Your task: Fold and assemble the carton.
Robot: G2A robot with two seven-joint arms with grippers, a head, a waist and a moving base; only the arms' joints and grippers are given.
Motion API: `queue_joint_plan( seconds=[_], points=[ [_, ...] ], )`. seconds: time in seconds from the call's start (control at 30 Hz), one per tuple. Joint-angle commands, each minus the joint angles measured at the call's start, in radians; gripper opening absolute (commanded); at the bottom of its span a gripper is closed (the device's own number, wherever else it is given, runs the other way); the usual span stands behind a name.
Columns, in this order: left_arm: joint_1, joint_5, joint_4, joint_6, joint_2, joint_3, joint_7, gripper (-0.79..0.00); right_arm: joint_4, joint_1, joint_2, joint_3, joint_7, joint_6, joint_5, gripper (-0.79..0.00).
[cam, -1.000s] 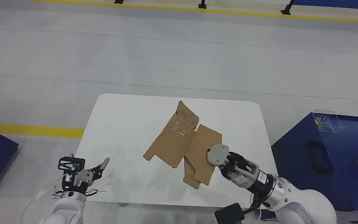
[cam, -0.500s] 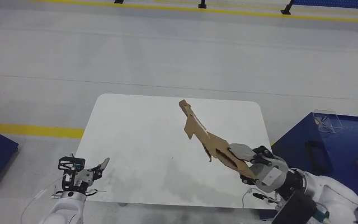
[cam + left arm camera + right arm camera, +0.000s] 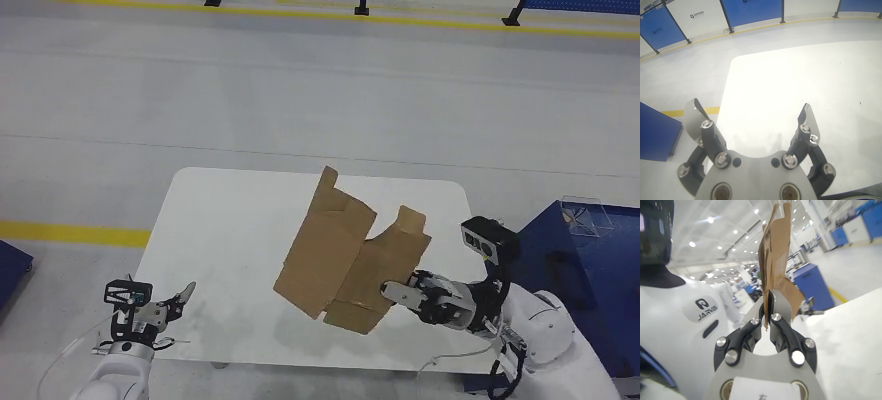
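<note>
The right jaws are pressed together on one edge of the flattened carton, holding it above the counter; the left jaws hang spread wide.

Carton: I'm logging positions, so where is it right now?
In the top view the flat carton is clamped in the right claw over the right half of the table, away from the open left claw at the near-left corner.

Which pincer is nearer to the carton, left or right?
Right. The right pincer is shut on an edge of the lifted carton. The left pincer is open at a near corner of the table, apart from it.
</note>
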Motion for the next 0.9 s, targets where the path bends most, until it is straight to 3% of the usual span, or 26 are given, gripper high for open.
queue_joint_plan(
  seconds=[0.0,0.13,0.47,0.53,0.63,0.73,0.87],
  points=[
    [0.000,0.000,0.000,0.000,0.000,0.000,0.000,0.000,0.083,0.027,-0.004,-0.055,0.103,0.029,0.148,-0.785],
    [0.000,0.000,0.000,0.000,0.000,0.000,0.000,0.000,0.171,0.056,-0.013,-0.121,0.156,0.068,0.192,-0.785],
    [0.000,0.000,0.000,0.000,0.000,0.000,0.000,0.000,0.168,0.050,-0.015,-0.124,0.136,0.078,0.224,-0.785],
    [0.000,0.000,0.000,0.000,0.000,0.000,0.000,0.000,0.133,0.028,-0.021,-0.134,0.078,0.167,0.419,-0.785],
    [0.000,0.000,0.000,0.000,0.000,0.000,0.000,0.000,0.103,0.010,-0.031,-0.142,0.108,0.322,0.751,-0.785],
    [0.000,0.000,0.000,0.000,0.000,0.000,0.000,0.000,0.107,-0.009,-0.045,-0.162,0.126,0.527,1.098,-0.785],
    [0.000,0.000,0.000,0.000,0.000,0.000,0.000,0.000,0.101,-0.032,-0.059,-0.211,0.062,0.826,1.455,-0.785]
  ],
)
